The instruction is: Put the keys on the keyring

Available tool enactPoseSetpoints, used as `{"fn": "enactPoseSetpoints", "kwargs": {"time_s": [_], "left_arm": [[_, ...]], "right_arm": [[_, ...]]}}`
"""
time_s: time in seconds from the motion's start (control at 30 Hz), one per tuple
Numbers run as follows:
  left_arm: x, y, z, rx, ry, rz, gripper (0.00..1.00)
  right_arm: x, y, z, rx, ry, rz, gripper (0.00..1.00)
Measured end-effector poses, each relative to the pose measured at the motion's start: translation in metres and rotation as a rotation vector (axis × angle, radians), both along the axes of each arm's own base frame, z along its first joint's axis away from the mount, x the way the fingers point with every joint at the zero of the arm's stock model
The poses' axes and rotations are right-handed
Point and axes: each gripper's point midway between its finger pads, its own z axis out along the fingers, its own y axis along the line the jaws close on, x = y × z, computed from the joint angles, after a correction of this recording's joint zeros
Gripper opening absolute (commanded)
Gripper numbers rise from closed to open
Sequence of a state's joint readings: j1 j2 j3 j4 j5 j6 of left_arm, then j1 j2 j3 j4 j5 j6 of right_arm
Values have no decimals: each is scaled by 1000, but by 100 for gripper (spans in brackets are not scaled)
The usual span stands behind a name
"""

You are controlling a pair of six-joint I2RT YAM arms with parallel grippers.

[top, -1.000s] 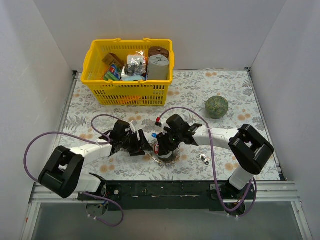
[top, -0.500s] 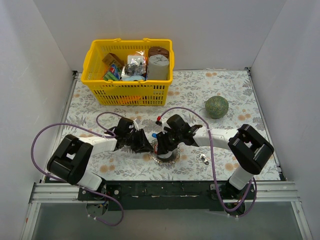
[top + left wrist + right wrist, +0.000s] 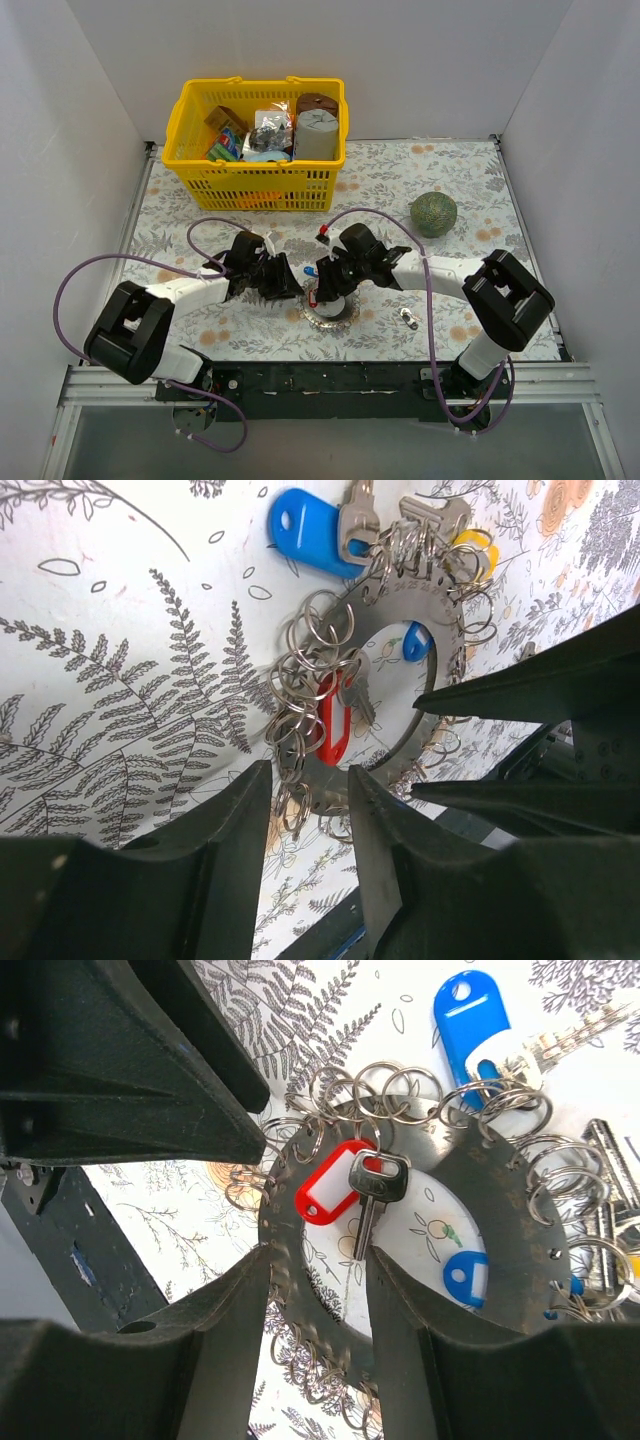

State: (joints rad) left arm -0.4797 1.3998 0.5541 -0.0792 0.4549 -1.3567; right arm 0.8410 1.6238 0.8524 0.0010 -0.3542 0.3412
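Note:
The keyring, a flat grey toothed disc hung with several small wire loops, lies on the floral cloth between both arms. A red-tagged key and a small blue tag sit in its hollow. A larger blue-tagged key and a yellow one lie at its far rim. My right gripper straddles the band of the keyring, one finger outside, one in the hollow, still part open. My left gripper has the rim of the keyring and loops in a narrow gap; contact is unclear.
A yellow basket full of items stands at the back left. A round greenish lump sits at the right. A small loose metal piece lies right of the keyring. The black front rail runs just below it.
My left gripper has stayed at the keyring's left rim, and its jaws have narrowed. The right gripper has stayed on the keyring, shifting only slightly.

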Motion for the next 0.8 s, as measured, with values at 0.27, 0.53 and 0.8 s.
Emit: {"fn": "enactPoseSetpoints", "kwargs": {"time_s": [0.27,0.53,0.8], "left_arm": [[2,2,3,17,-22,-12,31],[2,-1,-1,40,-22,-30,24],[-2,-4,-7,54,-14,-49,9]], "right_arm": [[6,-4,4,15,-4,-15,51],[5,-8,0,8,7,-19,50],[4,-12,-2,5,9,-23,50]]}}
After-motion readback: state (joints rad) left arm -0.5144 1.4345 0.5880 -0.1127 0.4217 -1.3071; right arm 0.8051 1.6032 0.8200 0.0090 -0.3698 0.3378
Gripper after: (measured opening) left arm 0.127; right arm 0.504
